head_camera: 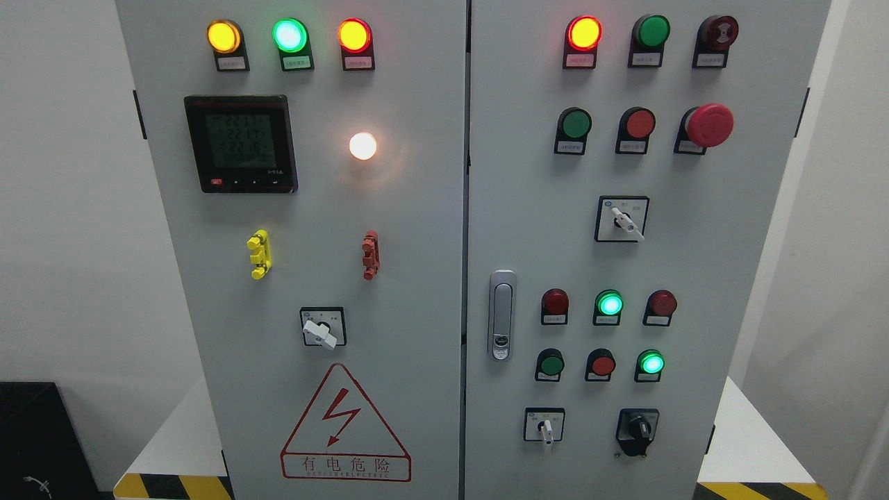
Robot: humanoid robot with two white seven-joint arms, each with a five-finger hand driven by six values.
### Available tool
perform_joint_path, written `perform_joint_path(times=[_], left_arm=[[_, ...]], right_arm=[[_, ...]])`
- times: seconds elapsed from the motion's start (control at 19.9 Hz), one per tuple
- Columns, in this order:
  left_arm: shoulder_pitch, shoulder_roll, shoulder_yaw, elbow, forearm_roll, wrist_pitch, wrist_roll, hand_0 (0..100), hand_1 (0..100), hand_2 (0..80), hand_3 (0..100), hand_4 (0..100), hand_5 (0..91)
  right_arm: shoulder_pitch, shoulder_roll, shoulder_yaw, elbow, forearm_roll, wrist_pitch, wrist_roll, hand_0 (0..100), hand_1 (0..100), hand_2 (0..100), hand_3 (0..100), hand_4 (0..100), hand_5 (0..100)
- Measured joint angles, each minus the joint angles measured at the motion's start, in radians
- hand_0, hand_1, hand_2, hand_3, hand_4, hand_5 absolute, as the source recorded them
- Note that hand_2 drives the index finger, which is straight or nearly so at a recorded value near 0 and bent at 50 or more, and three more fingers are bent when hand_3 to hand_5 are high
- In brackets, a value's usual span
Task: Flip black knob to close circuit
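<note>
neither robot hand shows anywhere in the head view, so whether the fingers are released or clenched cannot be told. black knob (637, 430) sits at the lower right of the right cabinet door (750, 278), just right of a small white switch (545, 427), its grip pointing roughly straight down. likely best to come in from the right, pinch the grip squarely and turn without brushing the white switch. labels under the lamps are too small to read, and the knob's closed position is unmarked to the eye.
</note>
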Motion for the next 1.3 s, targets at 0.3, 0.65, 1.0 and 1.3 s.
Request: perform_joint_path(times=[0.3, 0.65, 1.0, 1.3], left_arm=[[0.000, 0.000, 0.000, 0.000, 0.000, 0.000, 0.000, 0, 0, 0.0, 0, 0, 0.0], [0.000, 0.000, 0.000, 0.000, 0.000, 0.000, 0.000, 0, 0, 0.0, 0, 0, 0.0], [0.000, 0.000, 0.000, 0.000, 0.000, 0.000, 0.000, 0, 0, 0.0, 0, 0, 0.0], [0.000, 0.000, 0.000, 0.000, 0.000, 0.000, 0.000, 0, 0, 0.0, 0, 0, 0.0]], right_arm=[[-0.015, -0.014, 0.011, 0.000, 0.032, 0.000, -0.012, 10, 15, 0, 0, 0, 0], [-0.027, -0.031, 0.020, -0.002, 0.052, 0.002, -0.014, 10, 15, 0, 0, 0, 0], [-0.032, -0.039, 0.045, -0.004, 0.097, -0.076, -0.072, 5, 20, 0, 5, 0, 0], [-0.049, -0.053, 0.079, -0.011, 0.168, -0.101, -0.146, 3, 22, 2, 16, 10, 0]])
